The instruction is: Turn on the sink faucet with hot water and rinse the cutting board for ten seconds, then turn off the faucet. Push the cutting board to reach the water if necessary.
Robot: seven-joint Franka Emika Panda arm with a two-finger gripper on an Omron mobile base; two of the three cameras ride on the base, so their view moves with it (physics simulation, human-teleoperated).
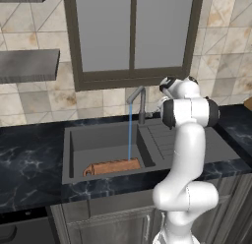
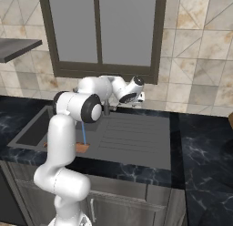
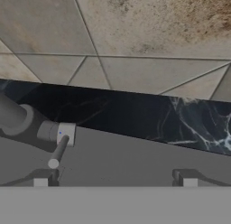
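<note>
The sink faucet (image 1: 141, 103) stands behind the dark grey sink (image 1: 74, 139), and a thin blue stream of water (image 1: 130, 132) falls from its spout. The stream lands near the right end of the reddish-brown cutting board (image 1: 112, 167), which lies along the basin's front wall. In the right base view a corner of the cutting board (image 2: 82, 148) and the water (image 2: 83, 133) show beside the arm. My gripper (image 3: 115, 182) is open and empty, held by the wall right of the faucet post (image 3: 12, 115). The faucet's side lever (image 3: 58, 151) pokes out just above my left fingertip (image 3: 40, 182).
A ribbed drainboard (image 1: 165, 139) lies right of the basin. Black marbled countertop (image 1: 29, 159) runs on both sides. A tiled wall and a dark-framed window (image 1: 130, 36) rise close behind the faucet. A grey shelf (image 1: 27, 65) hangs at upper left.
</note>
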